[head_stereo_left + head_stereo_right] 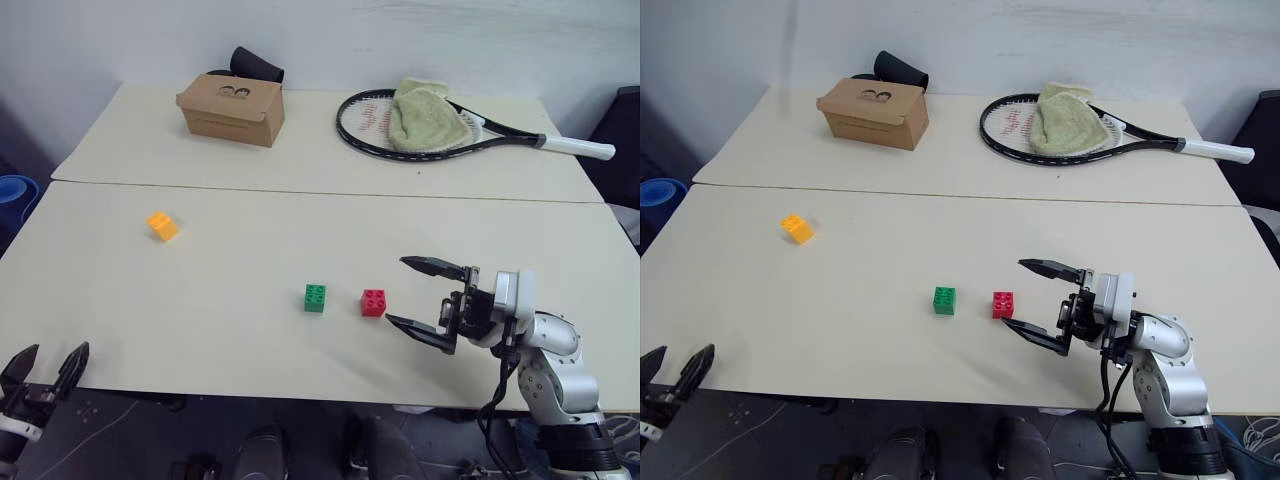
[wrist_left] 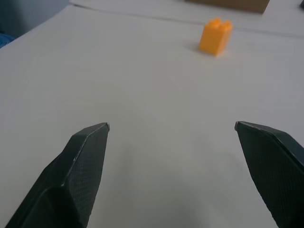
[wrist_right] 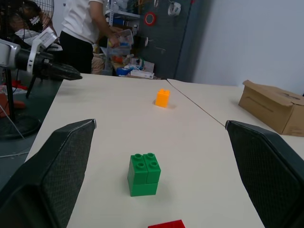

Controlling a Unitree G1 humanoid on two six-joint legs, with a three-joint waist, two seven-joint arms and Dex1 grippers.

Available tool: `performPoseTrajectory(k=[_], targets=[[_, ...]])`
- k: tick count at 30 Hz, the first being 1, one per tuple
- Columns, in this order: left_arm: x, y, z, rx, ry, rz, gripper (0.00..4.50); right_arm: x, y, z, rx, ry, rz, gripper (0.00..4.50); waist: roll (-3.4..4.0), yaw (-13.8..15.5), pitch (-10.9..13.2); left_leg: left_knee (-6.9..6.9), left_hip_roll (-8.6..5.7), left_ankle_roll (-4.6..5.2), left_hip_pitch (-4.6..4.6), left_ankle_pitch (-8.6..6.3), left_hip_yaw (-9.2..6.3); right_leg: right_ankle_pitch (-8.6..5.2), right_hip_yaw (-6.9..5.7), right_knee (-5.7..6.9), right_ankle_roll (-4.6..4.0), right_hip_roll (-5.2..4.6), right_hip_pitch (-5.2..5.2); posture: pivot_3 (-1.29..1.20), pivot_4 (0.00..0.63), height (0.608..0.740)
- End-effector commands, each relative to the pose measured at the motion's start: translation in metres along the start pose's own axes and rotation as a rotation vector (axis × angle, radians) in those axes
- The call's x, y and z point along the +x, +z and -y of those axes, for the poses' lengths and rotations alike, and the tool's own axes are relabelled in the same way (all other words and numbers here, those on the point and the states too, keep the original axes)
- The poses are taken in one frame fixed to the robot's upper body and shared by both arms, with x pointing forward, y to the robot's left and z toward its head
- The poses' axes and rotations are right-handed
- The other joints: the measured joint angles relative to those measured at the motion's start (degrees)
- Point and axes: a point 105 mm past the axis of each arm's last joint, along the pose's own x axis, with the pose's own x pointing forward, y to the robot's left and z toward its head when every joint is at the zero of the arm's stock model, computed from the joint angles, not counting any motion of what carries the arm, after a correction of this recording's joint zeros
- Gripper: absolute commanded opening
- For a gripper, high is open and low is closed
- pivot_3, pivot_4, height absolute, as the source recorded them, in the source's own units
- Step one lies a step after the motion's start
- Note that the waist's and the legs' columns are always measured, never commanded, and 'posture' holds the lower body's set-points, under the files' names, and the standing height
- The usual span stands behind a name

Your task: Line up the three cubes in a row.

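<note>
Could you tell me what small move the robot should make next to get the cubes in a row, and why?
Probably send the open left hand toward the orange cube. That cube sits far from the green cube and red cube, which already stand side by side, apart.

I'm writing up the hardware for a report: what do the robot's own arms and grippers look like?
The right arm is silver-grey metal with rounded joint housings and a white wrist block; a black cable hangs beside it. The right gripper and left gripper each have two black, tapered fingers, whose inner faces carry a fine cross-hatched texture.
</note>
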Motion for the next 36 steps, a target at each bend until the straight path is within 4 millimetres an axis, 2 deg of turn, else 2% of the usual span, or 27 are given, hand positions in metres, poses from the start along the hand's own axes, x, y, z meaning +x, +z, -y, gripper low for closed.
performPoseTrajectory(k=[1,5,7,13,16,22,25,28,34,36], targets=[[0.048,0.034,0.015,0.044,-0.111,0.059,4.45,0.002,0.0,0.001,-0.013,0.02,0.01,4.5,-0.04,0.14,-0.03,0.0,0.01,-0.01,-0.02,0.02,0.0,0.0,-0.06,0.01,0.0,0.0,0.0,0.0,0.15,0.74],[0.11,0.041,0.019,0.107,-0.176,0.009,4.45,-0.002,-0.004,0.005,-0.035,0.02,0.0,4.5,-0.05,-0.28,-0.04,-0.04,-0.03,-0.03,-0.02,0.05,0.14,0.01,-0.04,0.05,0.01,0.03,-0.02,0.0,0.15,0.74],[0.133,0.044,0.02,0.129,-0.198,-0.021,4.45,-0.003,-0.003,0.008,-0.057,0.005,0.019,4.5,-0.05,-0.96,-0.04,-0.06,-0.05,-0.18,-0.03,0.14,0.33,0.04,-0.09,0.06,0.06,0.11,-0.08,0.0,0.15,0.74],[0.177,0.046,0.021,0.206,-0.237,-0.12,4.45,-0.002,0.001,0.014,-0.099,-0.045,0.049,4.5,-0.11,-2.4,-0.04,-0.04,0.15,-0.37,-0.08,0.23,0.66,0.12,-0.19,0.08,0.22,0.74,-0.16,0.0,0.15,0.74],[0.187,0.046,0.03,0.195,-0.293,-0.154,4.45,-0.006,0.002,0.01,-0.108,-0.063,0.043,4.5,-0.13,-2.36,-0.04,-0.04,0.15,-0.4,-0.1,0.23,0.75,0.12,-0.16,0.08,0.22,0.79,-0.23,0.0,0.15,0.74],[0.188,0.022,0.029,0.27,-0.311,-0.303,4.45,-0.031,-0.004,0.005,-0.145,-0.12,0.001,4.5,-0.15,-2.63,-0.03,-0.01,0.15,-0.39,-0.06,0.22,1.47,0.14,0.16,0.25,0.25,0.83,-0.37,0.0,0.15,0.74],[0.188,0.025,0.026,0.286,-0.305,-0.313,4.45,-0.044,-0.011,-0.003,-0.147,-0.14,-0.02,4.5,-0.31,-2.67,-0.01,0.02,0.16,-0.4,-0.09,0.23,1.56,0.13,0.25,0.42,0.25,0.84,-0.53,0.0,0.15,0.74],[0.186,0.026,0.024,0.291,-0.309,-0.327,3.86,-0.055,-0.015,-0.009,-0.15,-0.157,-0.032,4.5,-0.34,-2.8,0.0,0.01,0.16,-0.44,-0.13,0.26,1.6,0.13,0.42,0.6,0.25,0.84,-0.76,0.0,0.15,0.74],[0.187,0.028,0.028,0.257,-0.335,-0.301,2.01,-0.074,-0.025,-0.023,-0.145,-0.169,-0.058,4.5,-0.34,-2.93,0.0,0.02,0.16,-0.43,-0.06,0.26,1.61,0.13,0.56,0.79,0.24,0.83,-0.86,0.0,0.15,0.74],[0.187,0.028,0.03,0.237,-0.349,-0.298,1.54,-0.079,-0.028,-0.028,-0.137,-0.166,-0.067,4.5,-0.34,-2.89,0.0,0.03,0.16,-0.43,-0.07,0.26,1.62,0.13,0.56,0.79,0.24,0.83,-0.87,0.0,0.15,0.74]])
